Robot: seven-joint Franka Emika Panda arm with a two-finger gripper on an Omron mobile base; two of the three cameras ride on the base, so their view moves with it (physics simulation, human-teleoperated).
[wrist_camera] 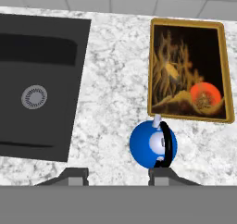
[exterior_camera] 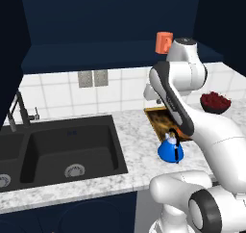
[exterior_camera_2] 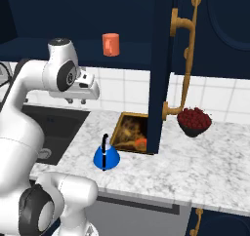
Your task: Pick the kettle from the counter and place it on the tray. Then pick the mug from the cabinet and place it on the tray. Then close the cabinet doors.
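The first step was in hand: the kettle (wrist_camera: 152, 144) sat on the worktop (wrist_camera: 115, 79), not yet lifted, well off-centre from the jaws (wrist_camera: 118, 174), almost beneath the right finger. The tray (wrist_camera: 189, 70) lay just beyond it, apart from it. The jaws stood spread wide, holding and touching nothing. Next, I judged, they needed to centre over the black handle, descend and close on it

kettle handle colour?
Black: the kettle's arched handle over a glossy blue body, clearest in the hand view.
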